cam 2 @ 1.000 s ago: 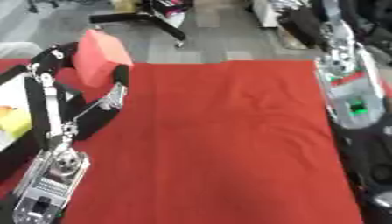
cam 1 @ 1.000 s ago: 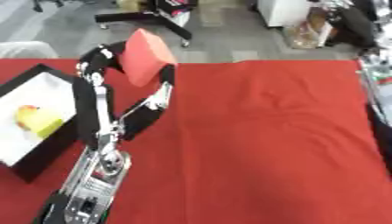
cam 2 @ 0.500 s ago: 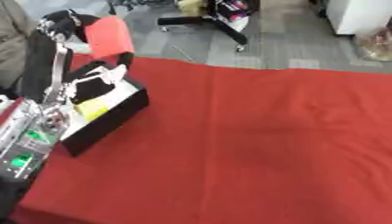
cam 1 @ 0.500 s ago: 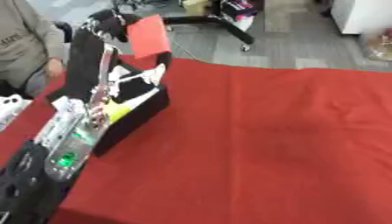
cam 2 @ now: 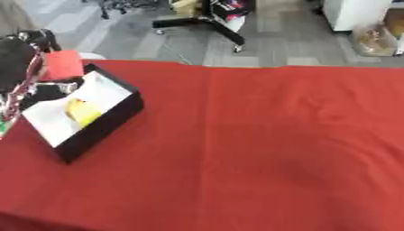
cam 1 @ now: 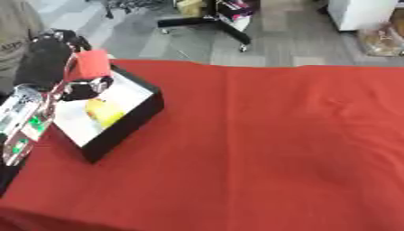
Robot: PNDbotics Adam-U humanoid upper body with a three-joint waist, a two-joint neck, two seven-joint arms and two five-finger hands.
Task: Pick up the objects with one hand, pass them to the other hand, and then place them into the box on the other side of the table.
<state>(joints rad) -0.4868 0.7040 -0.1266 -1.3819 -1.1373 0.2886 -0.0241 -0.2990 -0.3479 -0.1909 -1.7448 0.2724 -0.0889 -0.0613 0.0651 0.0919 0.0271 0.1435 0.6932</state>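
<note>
Holding a red block [cam 1: 92, 64] above the far end of the box [cam 1: 134, 119], the left hand [cam 1: 49, 58] is reaching in from the left edge of both views. Its black fingers are curling round the block from the left and from underneath, so the hand is grasping the block rather than resting open. The block is sitting upright in that grip, with its upper part sticking out to the right of the fingers.

Just below and to the right of the hand, the box is lying askew on the red surface [cam 1: 268, 144]. It is black on the outside and white inside, and its near corner is pointing toward the lower left. A yellow object [cam 1: 103, 112] is lying inside the box, below the hand and close to the middle of the white floor; its shape is too blurred to name. The block is not touching the yellow object or the box wall.

Silver and black arm parts with small green lights [cam 1: 24, 122] are running down from the hand along the left edge, partly covering the near left side of the box.

Right of the hand, the red cloth is spreading across the rest of the surface, with faint wrinkles. Beyond the far edge, a grey floor and the black legs of a chair base [cam 1: 207, 22] are showing.

The right hand is not showing in either view.
</note>
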